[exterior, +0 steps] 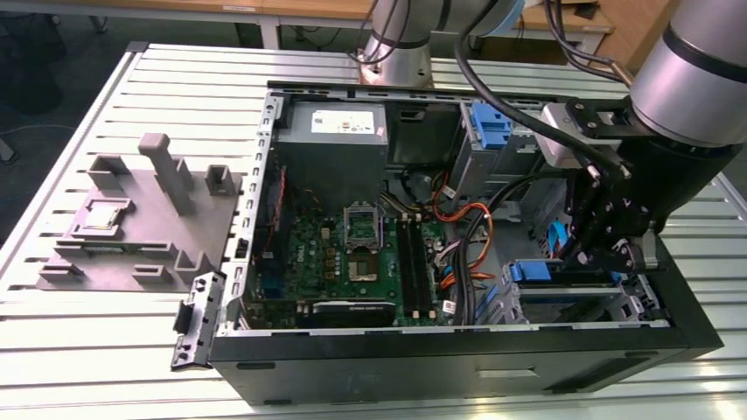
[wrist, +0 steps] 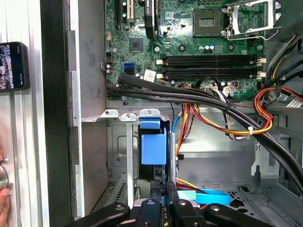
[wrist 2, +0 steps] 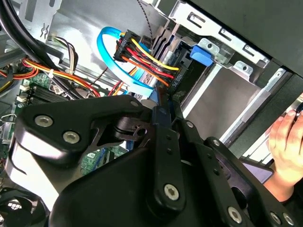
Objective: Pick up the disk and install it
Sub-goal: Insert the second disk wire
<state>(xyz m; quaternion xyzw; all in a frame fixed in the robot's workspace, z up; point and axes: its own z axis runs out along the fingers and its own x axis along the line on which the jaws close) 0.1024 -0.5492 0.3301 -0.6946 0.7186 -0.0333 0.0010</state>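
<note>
- disk [wrist: 154, 147] sits in the metal bay at a corner of the open computer case [exterior: 467, 360]; in the exterior view its blue bracket [exterior: 531, 271] shows in the case's near corner on that view's right.
- gripper [wrist: 164, 189] is down inside that corner, and we see its fingers drawn close together on a thin blue edge of the disk's bracket; the second wrist view shows the same pinch [wrist 2: 161, 113], and the exterior view shows the gripper [exterior: 624, 262] just beside the bay.
- a bundle of black cables [wrist: 189, 92] crosses just beyond the bay, between it and the green circuit board [wrist: 189, 38].
- red, yellow and orange wires [wrist: 213, 118] run beside the disk, and a flat blue cable [wrist: 208, 196] loops close to the fingertips; both crowd the bay.
- in the second wrist view these wires meet a black plug [wrist 2: 142, 49] right ahead of the gripper.
- a grey power box [exterior: 332, 127] fills the case's far corner, well apart from the disk.
- outside the case, a grey moulded block [exterior: 129, 227] rests on the slatted table [exterior: 117, 350].
- a person's hand [wrist 2: 286, 142] is near the case's outer wall, and a phone [wrist: 13, 66] lies on the table.
</note>
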